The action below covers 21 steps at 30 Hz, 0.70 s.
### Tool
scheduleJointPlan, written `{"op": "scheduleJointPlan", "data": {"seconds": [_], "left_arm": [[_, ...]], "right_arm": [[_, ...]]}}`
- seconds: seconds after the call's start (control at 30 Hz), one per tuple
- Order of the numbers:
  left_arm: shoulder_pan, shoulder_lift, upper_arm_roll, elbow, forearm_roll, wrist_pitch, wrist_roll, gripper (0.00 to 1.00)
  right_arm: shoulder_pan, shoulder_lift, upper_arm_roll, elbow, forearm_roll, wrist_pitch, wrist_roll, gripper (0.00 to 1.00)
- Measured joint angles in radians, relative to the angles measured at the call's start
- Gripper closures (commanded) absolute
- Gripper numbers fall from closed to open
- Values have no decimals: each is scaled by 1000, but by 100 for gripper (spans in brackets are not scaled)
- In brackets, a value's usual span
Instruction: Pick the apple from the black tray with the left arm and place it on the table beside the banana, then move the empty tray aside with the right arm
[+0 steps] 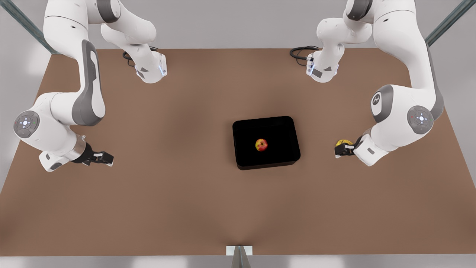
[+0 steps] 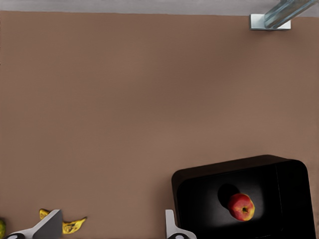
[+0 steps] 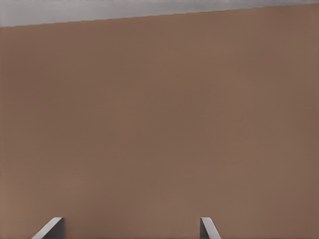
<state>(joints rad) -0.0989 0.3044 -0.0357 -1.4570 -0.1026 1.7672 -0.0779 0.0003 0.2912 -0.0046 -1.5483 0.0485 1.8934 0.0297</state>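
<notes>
The apple [image 1: 261, 144] is lying in the black tray [image 1: 284, 158]. The left gripper [image 1: 344, 149] is hanging spread beside the banana [image 2: 73, 225]; the right gripper [image 1: 105, 158] is waiting spread over the table [image 1: 178, 201].

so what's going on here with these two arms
Nothing has been picked up yet. The apple sits in the black tray near the middle of the table. The left pincer, open, hovers over the banana on the front view's right, with the tray close beside it. The right pincer, also open, waits over bare table on the front view's left, well away from the tray.
</notes>
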Motion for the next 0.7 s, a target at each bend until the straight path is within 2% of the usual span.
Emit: {"op": "scheduleJointPlan", "data": {"seconds": [0.13, 0.2, 0.33, 0.4, 0.47, 0.53, 0.7], "left_arm": [[3, 1, 1, -14, 32, 30, 3, 0], [-19, 1, -1, -7, 50, 45, 7, 0], [-240, -42, -9, -16, 63, 8, -56, 0], [-340, -71, -13, -122, 60, 4, -110, 0], [-374, -80, -37, -250, 39, 59, -184, 0], [-399, -45, -47, -285, 24, 114, -257, 0], [-449, 137, -50, -308, 26, 278, -408, 0]], "right_arm": [[46, 142, -2, 47, -2, 57, 4, 0], [52, 162, -6, 61, -2, 81, 6, 0], [49, 106, -44, 72, 0, 84, 9, 0], [49, 99, -48, 71, 0, 75, 10, 0], [51, 97, -49, 71, -1, 68, 12, 0], [52, 98, -48, 71, -1, 63, 13, 0], [53, 98, -47, 71, -2, 56, 14, 0]]}}
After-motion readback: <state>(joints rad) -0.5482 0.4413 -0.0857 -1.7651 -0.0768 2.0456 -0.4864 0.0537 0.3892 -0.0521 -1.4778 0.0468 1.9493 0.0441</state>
